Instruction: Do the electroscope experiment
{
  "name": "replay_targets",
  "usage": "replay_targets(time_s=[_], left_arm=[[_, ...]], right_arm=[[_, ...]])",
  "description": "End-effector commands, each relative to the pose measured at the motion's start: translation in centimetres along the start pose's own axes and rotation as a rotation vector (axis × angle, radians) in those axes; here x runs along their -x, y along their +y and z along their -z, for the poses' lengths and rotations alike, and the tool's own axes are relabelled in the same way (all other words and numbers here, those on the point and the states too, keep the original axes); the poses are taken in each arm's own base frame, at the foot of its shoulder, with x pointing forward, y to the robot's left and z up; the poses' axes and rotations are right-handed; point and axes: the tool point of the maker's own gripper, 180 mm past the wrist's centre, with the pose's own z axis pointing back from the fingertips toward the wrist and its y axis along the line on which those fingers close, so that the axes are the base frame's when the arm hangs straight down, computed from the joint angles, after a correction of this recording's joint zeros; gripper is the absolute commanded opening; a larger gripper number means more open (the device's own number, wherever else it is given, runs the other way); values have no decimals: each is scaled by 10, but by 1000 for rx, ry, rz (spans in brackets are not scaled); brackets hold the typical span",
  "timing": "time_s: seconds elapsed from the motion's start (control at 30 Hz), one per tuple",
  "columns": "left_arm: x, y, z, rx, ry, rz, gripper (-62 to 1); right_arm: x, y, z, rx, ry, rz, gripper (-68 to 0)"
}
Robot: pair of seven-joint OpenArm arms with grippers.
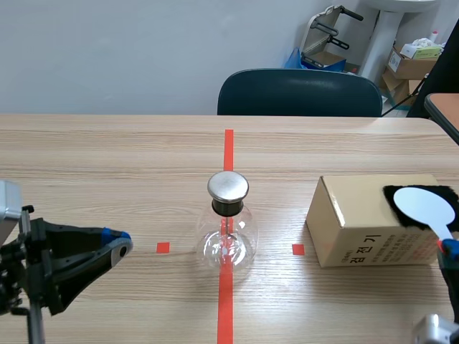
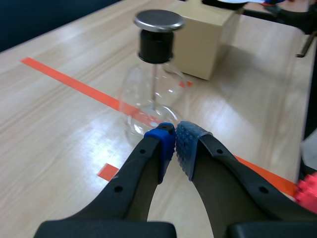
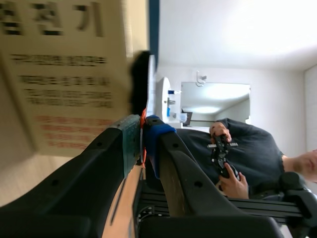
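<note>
Between the fingers of your right gripper sits the thin handle of the white paddle; the two pads are clamped on it, with only a reddish sliver of handle showing between them. That gripper is well off to the right of the electroscope flask and a little nearer to you than the flask. From the grip, the paddle's long axis runs away from you and leans slightly toward the flask's side, with the round disc at the far end. The disc lies flat-side down against a black cloth on top of a cardboard box. The box stands near the flask, to its right.

Your left gripper has its pads drawn together on nothing. It sits low, left of the flask and apart from it, with the fingertips aimed at the glass bulb.

The flask itself stands upright on the table, its long axis vertical. Its metal cap is on top, above a black stopper, and a thin rod runs down inside the glass. It rests on the red tape line. Behind the flask, past the table's far edge, is a dark chair.
</note>
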Motion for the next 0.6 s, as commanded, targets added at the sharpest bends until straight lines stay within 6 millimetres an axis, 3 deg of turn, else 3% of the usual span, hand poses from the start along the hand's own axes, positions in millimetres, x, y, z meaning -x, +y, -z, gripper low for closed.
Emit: replay_targets(time_s=[0.0, 0.17, 0.3, 0.57], left_arm=[[-9, 5, 11, -6, -37, 8, -555], [0, 9, 34, -22, -23, 25, -570], [9, 13, 48, -34, -4, 36, -571], [35, 19, 66, -56, 46, 46, -573]], right_arm=[[5, -28, 13, 60, 0, -28, -660], [4, -70, 37, 90, 13, 4, -660], [-17, -101, 56, 162, -12, 21, -660], [-75, -115, 92, 205, -73, 47, -660]])
